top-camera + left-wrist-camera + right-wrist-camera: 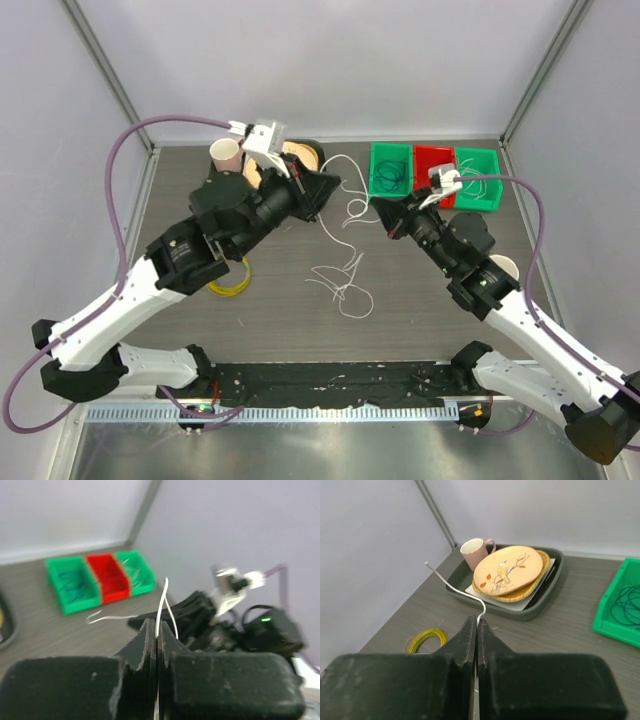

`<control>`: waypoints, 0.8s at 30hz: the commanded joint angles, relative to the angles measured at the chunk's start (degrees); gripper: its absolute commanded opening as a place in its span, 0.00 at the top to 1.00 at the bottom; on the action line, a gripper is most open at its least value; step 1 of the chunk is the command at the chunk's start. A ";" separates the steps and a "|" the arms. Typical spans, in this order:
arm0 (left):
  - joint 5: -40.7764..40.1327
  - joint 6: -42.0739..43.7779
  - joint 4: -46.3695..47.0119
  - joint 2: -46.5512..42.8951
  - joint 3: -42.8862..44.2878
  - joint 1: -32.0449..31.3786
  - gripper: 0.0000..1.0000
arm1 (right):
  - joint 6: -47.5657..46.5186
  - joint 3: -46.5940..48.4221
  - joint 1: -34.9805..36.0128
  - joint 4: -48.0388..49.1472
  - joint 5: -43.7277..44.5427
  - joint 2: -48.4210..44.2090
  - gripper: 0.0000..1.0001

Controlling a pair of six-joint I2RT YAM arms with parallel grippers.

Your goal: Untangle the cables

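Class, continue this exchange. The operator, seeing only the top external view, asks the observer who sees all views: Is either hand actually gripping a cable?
Observer: Yes, the left wrist view shows the left hand shut on a white cable.
Operator: And the right hand?
Observer: Shut on a white cable too, per its wrist view.
Operator: What's painted on the plate?
Observer: A bird on a branch.

From my black right gripper [477, 623] I saw a white cable [470, 598] ahead, a peach plate [509, 570] patterned with a bird and orange-leaved branch beyond, a pink mug [474, 553] beside it, a yellow-green wire ring [426, 640] to the left, and a green bin [607, 617] to the right.
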 commanded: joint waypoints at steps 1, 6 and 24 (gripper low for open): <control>-17.03 -1.90 -6.89 -0.54 -7.73 0.07 1.00 | 0.92 -2.03 0.05 1.84 -7.19 3.83 0.94; -27.84 -9.81 -12.33 -5.81 -16.71 1.21 1.00 | -0.92 -6.50 0.05 -0.09 -16.15 9.11 0.73; -37.70 -29.77 -25.36 -21.02 -38.25 6.31 1.00 | 3.76 -17.94 11.45 -2.92 -11.17 15.09 0.27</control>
